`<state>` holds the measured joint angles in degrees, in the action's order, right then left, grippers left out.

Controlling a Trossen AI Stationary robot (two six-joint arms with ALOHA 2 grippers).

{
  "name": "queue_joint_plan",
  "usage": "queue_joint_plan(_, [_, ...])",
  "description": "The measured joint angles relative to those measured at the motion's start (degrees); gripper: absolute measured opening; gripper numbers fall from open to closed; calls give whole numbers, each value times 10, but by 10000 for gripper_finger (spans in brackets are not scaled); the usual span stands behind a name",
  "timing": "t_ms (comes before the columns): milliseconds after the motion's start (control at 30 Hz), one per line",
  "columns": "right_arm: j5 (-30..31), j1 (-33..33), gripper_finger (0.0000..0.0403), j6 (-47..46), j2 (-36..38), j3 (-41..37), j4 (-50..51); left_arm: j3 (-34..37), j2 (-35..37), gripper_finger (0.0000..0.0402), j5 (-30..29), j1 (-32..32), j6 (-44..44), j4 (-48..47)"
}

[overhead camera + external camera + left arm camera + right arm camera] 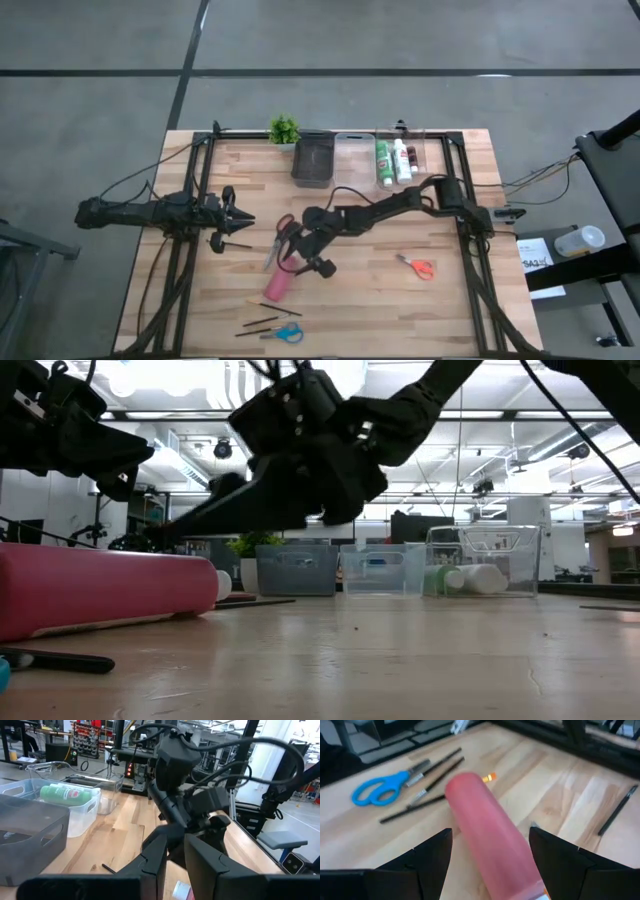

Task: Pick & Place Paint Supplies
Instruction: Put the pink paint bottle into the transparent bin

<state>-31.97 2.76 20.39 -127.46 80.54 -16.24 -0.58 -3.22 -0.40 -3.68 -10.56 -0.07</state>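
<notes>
The pinkish-red paint tube (490, 830) is lying flat on the wooden table (450, 310), front-left of centre, cap end toward the right gripper (300, 250). That gripper hangs over the tube with its jaws spread wide, one finger on each side and nothing pinched yet. Just beyond the tube sit the blue scissors (375, 787) and a few thin dark brushes (427, 777), and the red-handled scissors (283, 232) lie right next to the gripper. The orange scissors (420, 267) are off alone to the right, and the green and white tubes (392, 160) already sit in the clear bin (352, 152) at the back. My guess at the risk: it's a round tube, so an off-centre squeeze could roll it into the brushes or make it squirt out sideways. The left gripper (232, 213) waits at the left edge, jaws partly open and empty.
</notes>
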Motion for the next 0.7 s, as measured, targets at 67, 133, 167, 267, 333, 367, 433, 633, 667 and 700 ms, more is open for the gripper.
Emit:
queue_joint_plan(67, [4,0,263,7,-9,11,18,0,0,77,0,0,0,0])
queue_joint_plan(133, [7,0,263,11,-15,20,32,0,0,77,0,0,0,0])
queue_joint_plan(167, [9,0,263,11,-20,25,31,0,0,77,0,0,0,0])
queue_joint_plan(267, [23,0,263,17,-24,31,41,0,0,77,0,0,0,0])
queue_joint_plan(333, [31,0,263,27,-28,35,41,0,0,77,0,0,0,0])
queue_joint_plan(367, [34,0,263,29,-28,35,43,0,0,77,0,0,0,0])
queue_joint_plan(433, [36,-1,263,29,-34,37,52,0,0,77,0,0,0,0])
queue_joint_plan(633, [39,0,263,22,-39,39,84,0,0,77,0,0,0,0])
queue_joint_plan(667, [39,0,262,22,-39,38,89,0,0,77,0,0,0,0])
queue_joint_plan(700, [40,0,262,23,-39,38,90,0,0,77,0,0,0,0])
